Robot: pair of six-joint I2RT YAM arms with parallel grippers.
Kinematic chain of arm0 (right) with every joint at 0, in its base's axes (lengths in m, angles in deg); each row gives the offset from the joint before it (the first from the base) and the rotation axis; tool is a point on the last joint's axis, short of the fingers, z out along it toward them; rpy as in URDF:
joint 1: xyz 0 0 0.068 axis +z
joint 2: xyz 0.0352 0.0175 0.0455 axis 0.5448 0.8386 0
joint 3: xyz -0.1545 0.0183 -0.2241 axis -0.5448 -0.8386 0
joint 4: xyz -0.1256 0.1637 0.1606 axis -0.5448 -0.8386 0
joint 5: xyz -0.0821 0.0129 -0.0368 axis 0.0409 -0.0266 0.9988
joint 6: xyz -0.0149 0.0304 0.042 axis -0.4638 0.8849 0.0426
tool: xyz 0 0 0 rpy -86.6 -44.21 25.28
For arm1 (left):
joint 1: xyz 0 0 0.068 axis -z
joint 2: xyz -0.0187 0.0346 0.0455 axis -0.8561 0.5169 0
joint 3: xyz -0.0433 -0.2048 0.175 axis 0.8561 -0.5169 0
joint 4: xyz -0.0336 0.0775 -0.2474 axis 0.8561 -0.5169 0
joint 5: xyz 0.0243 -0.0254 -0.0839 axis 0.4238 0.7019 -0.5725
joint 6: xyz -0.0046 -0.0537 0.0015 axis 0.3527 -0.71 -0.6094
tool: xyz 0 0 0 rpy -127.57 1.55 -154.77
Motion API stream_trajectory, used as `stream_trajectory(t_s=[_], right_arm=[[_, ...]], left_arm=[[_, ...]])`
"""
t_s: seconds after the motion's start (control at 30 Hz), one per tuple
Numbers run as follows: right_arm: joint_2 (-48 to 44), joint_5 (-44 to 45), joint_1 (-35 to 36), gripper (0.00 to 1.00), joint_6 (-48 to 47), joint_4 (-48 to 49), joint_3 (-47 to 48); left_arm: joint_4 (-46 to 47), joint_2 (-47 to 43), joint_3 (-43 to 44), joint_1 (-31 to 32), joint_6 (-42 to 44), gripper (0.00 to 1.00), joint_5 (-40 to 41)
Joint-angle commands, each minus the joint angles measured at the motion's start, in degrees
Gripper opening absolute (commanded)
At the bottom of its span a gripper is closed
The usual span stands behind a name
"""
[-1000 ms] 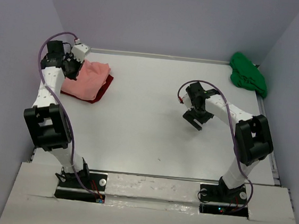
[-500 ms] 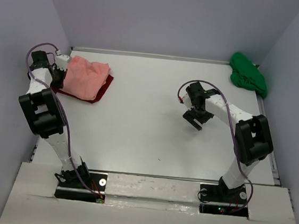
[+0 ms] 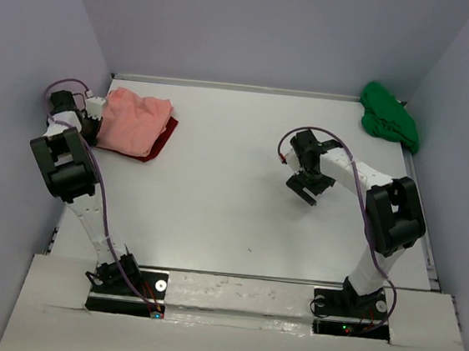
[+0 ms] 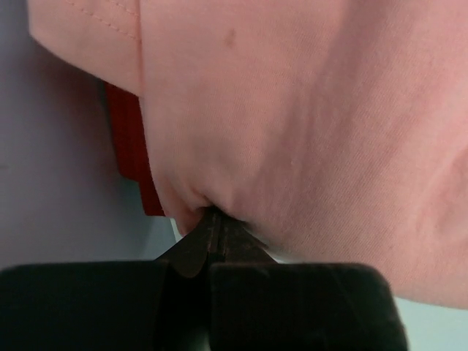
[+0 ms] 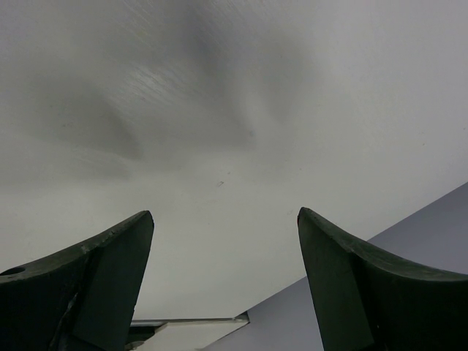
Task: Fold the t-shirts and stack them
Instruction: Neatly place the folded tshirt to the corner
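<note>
A flat white table (image 3: 230,217) is filling most of the overhead view, and plain lilac-grey walls (image 3: 267,28) are closing it in on the left, the far side and the right. A thin metal strip (image 3: 260,88) is running along the table's far edge, at the foot of the back wall. The two arm bases are sitting at a white ledge (image 3: 235,331) along the near edge.

The pink shirt (image 3: 137,121) is lying near the far left corner, folded into a rough rectangle. It is resting on top of the red shirt (image 3: 165,140), which is showing only as a dark border along the pink one's right and near sides. The left gripper (image 3: 92,117) is reaching in at the pile's left edge, close to the left wall. In the left wrist view it (image 4: 213,223) is clenching a pinch of the pink shirt (image 4: 307,110), with the cloth puckering at the fingertips and a strip of the red shirt (image 4: 131,146) peeking out beneath.

The green shirt (image 3: 389,116) is lying crumpled in the far right corner, close against the right wall and well apart from the other two.

The right gripper (image 3: 307,188) is hanging over the bare middle-right of the table. Its jaws are standing wide apart and gripping nothing, and its own camera is showing mostly white table (image 5: 219,110) between them.
</note>
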Motion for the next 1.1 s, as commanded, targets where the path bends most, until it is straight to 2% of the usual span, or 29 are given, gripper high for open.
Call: stream_trajectory(t_s=[0.0, 0.23, 0.37, 0.6, 0.7, 0.83, 1.0, 1.07], right_arm=[[-0.19, -0.14, 0.59, 0.85, 0.36, -0.29, 1.19], [-1.95, -0.75, 0.59, 0.85, 0.27, -0.81, 1.36], [-4.14, -2.24, 0.59, 0.85, 0.44, -0.73, 1.89], [-5.47, -3.03, 0.59, 0.80, 1.67, 1.29, 4.96], [-3.10, -4.70, 0.59, 0.76, 2.64, 1.73, 9.00], [1.82, -7.77, 0.59, 0.46, 4.65, -0.19, 15.42], [4.12, -8.93, 0.59, 0.45, 5.98, -1.43, 18.51], [2.10, -7.70, 0.59, 0.51, 5.89, 0.84, 15.27]], left_arm=[[1.61, -0.27, -2.78, -0.25, -0.13, 0.00, -0.54], [-4.97, -8.51, -7.17, -0.34, 1.36, 0.00, -1.86], [-9.01, -19.22, -9.37, -0.25, 2.94, 0.00, -2.47], [-17.53, -33.55, -8.06, -0.25, 4.35, 0.00, -7.48], [-20.27, -38.31, -7.00, -0.25, 3.65, 0.00, -11.25], [-22.64, -42.63, -7.09, -0.17, 3.20, 0.00, -19.76], [-22.38, -46.32, -9.90, 0.10, 3.56, 0.01, -27.34], [-22.82, -47.02, -12.01, 0.71, 3.74, 0.05, -31.20]])
